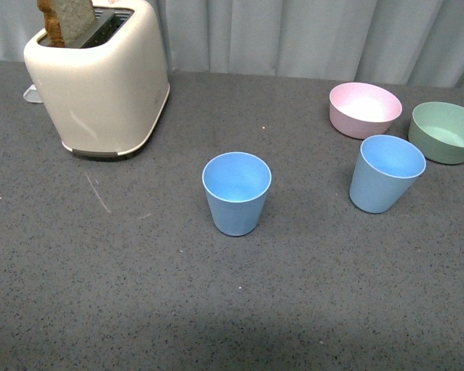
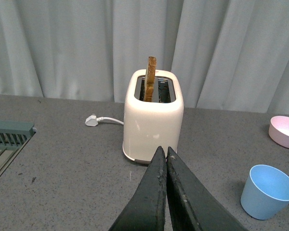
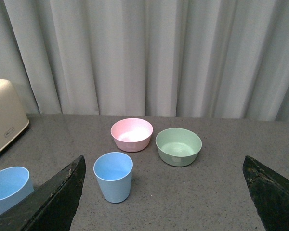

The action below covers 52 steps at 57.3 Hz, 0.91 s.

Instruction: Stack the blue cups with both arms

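Observation:
Two light blue cups stand upright and apart on the grey table. One cup [image 1: 237, 192] is at the middle, the other cup [image 1: 385, 172] is to the right, just in front of the bowls. Neither arm shows in the front view. My left gripper [image 2: 164, 153] is shut and empty, its jaws pressed together, with the middle cup [image 2: 268, 191] off to one side of it. My right gripper [image 3: 163, 168] is open wide and empty; the right cup [image 3: 113, 176] stands between its fingers, nearer one finger [image 3: 62, 192], and the middle cup [image 3: 8, 187] shows at the picture's edge.
A cream toaster [image 1: 100, 77] with a slice of toast [image 1: 66, 19] stands at the back left. A pink bowl [image 1: 364, 109] and a green bowl [image 1: 445, 131] sit at the back right. A grey rack [image 2: 5, 139] and a white plug [image 2: 92, 120] show in the left wrist view.

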Tool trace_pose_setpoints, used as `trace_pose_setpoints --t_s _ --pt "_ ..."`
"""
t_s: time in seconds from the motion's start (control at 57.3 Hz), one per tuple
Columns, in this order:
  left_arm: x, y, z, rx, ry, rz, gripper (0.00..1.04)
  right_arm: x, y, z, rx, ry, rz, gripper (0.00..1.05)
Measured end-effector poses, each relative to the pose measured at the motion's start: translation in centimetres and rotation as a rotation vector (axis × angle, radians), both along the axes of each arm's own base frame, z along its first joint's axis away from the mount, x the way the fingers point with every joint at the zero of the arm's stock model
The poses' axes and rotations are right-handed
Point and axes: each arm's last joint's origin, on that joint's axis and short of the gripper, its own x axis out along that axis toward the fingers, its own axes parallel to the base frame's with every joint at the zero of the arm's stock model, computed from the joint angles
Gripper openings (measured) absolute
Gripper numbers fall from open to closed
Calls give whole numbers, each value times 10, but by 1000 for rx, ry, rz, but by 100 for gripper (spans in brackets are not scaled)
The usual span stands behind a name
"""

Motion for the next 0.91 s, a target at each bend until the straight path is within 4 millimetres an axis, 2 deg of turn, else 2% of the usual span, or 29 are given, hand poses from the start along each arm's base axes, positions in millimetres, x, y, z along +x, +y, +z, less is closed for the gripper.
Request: trace_pose_setpoints --t_s 0.122,0.262,0.297,0.68,0.75,0.785,0.907 --pt "-9 0 -4 0 26 0 4 0 0 0 0 0 0 95" --pt "-11 0 -3 0 7 0 4 0 0 0 0 0 0 95" --pt "-11 0 -3 0 7 0 7 0 0 0 0 0 0 95" --pt "-11 0 -3 0 6 0 75 0 0 0 0 2 -1 95" --pt "-11 0 -3 0 6 0 93 3 0 -4 -93 106 -29 95" --pt "-11 0 -3 0 6 0 98 5 0 -6 -103 136 -24 95" --pt "-11 0 -3 2 6 0 98 22 3 -5 -92 228 10 95"
